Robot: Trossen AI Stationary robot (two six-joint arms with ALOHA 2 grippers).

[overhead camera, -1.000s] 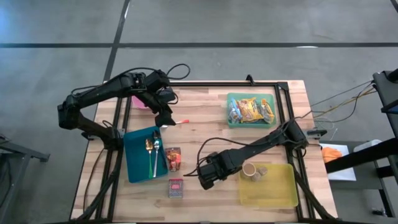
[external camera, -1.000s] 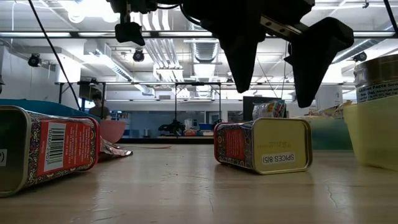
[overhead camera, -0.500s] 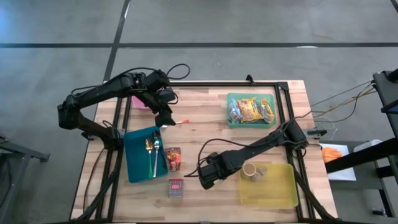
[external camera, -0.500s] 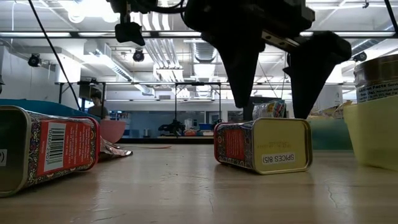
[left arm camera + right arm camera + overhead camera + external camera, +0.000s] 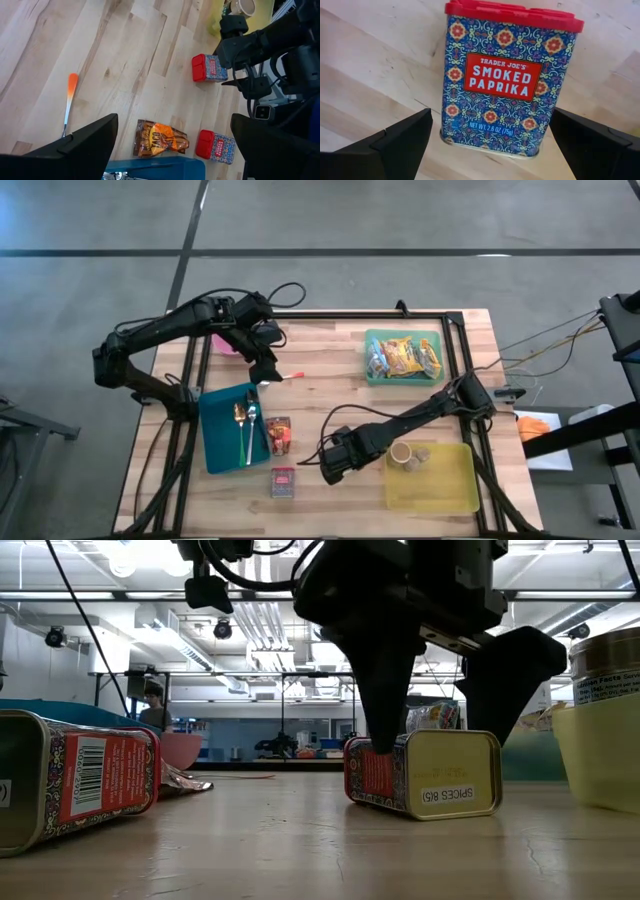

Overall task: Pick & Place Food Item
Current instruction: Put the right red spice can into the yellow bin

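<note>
right gripper [image 5: 487, 145] | we see fingers spread, straddling the lying smoked paprika tin [image 5: 505, 80] | no pinch yet

- Wood table [image 5: 330, 380], dark frame around its edge.
- Blue tray [image 5: 218, 445] near the table's left edge, two spoons [image 5: 246, 430] lying in it side by side.
- Pink bowl [image 5: 224, 343] at the far left, partly hidden.
- Orange-tipped stick [image 5: 70, 100] flat on the wood, beyond the tray.
- Person [image 5: 155, 705] far back in the room.
- Orange cloth [image 5: 540, 425] off the table, at right.
</note>
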